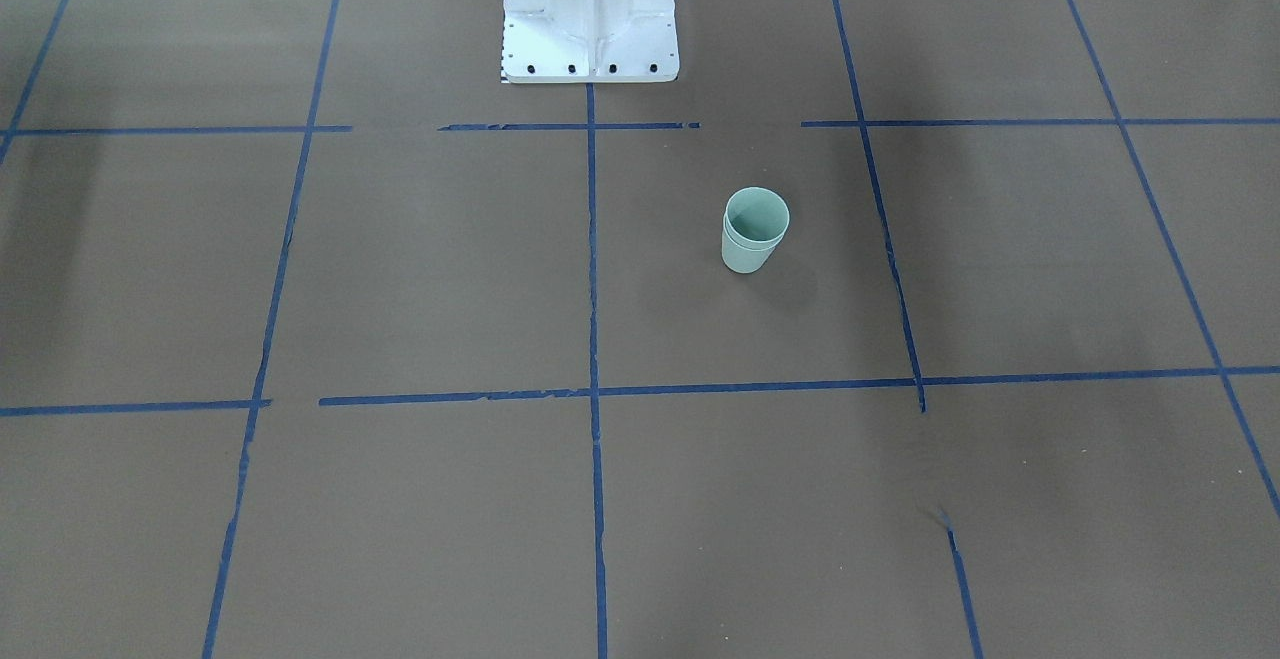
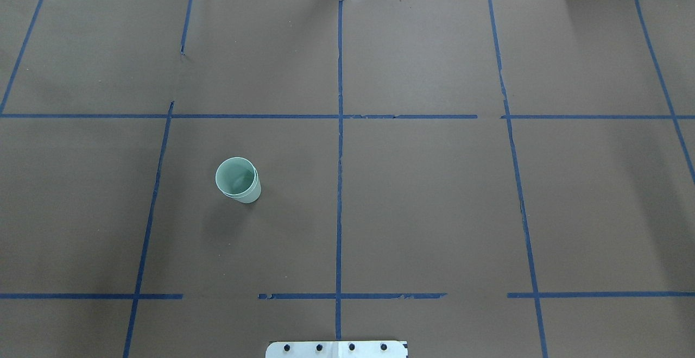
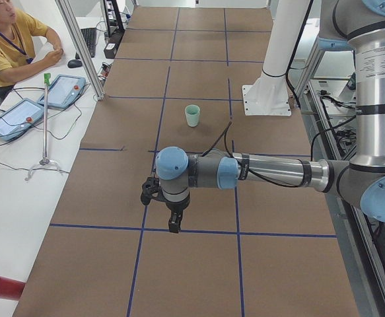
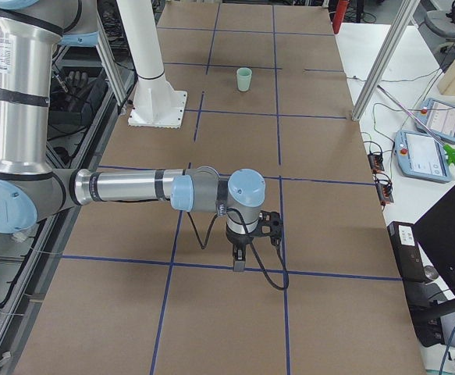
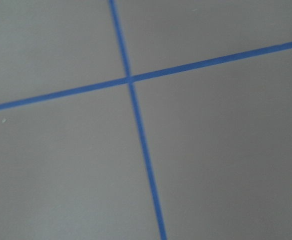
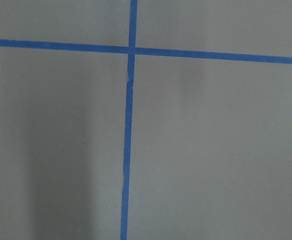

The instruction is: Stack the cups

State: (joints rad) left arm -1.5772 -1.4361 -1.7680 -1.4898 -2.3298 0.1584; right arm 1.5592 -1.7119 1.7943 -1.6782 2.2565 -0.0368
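Note:
The two pale mint-green cups stand upright on the brown table, one nested inside the other, with two rims showing. The stack also shows in the overhead view, in the exterior left view and in the exterior right view. My left gripper hangs over the table's left end, far from the cups. My right gripper hangs over the right end, also far from them. Both show only in the side views, so I cannot tell whether they are open or shut. The wrist views show only table and blue tape.
The white robot base stands at the table's near edge. Blue tape lines divide the brown surface into squares. An operator sits at a side desk with tablets. A metal frame post stands beside the table.

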